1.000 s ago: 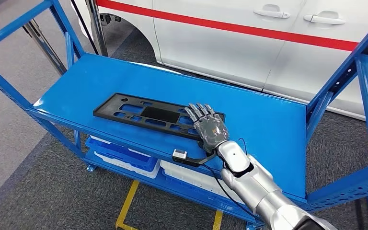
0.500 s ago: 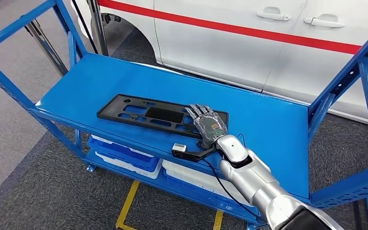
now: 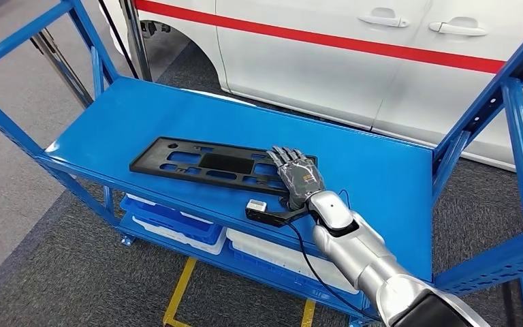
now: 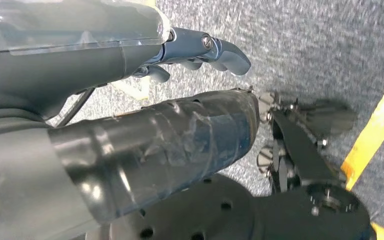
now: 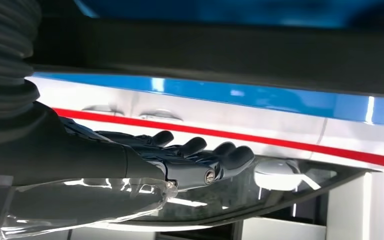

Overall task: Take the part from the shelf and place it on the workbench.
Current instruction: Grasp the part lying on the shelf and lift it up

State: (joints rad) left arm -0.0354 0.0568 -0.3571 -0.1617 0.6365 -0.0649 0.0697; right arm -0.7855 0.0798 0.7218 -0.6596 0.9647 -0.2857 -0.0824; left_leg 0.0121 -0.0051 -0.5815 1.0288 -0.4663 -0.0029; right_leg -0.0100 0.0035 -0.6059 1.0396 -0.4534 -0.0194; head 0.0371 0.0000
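Note:
A long, flat black part (image 3: 204, 163) with several cut-outs lies on the top board of the blue shelf (image 3: 374, 177), near its front edge. My right hand (image 3: 299, 178) hovers just above the part's right end, fingers stretched out and pointing away from me. The right wrist view shows those fingers (image 5: 195, 155) straight and side by side, close to the glossy surface, with nothing closed in them. My left hand (image 4: 180, 125) hangs over the grey floor, its fingers loose and holding nothing.
A white car with a red stripe (image 3: 354, 54) stands just behind the shelf. Blue uprights (image 3: 517, 129) frame both ends. On the lower level sit blue bins (image 3: 170, 221) and white trays (image 3: 279, 255). A yellow line (image 3: 180, 289) marks the floor.
My right hand has come down a little over the part's right end. The whole picture shifts slightly; the part stays where it lay on the shelf.

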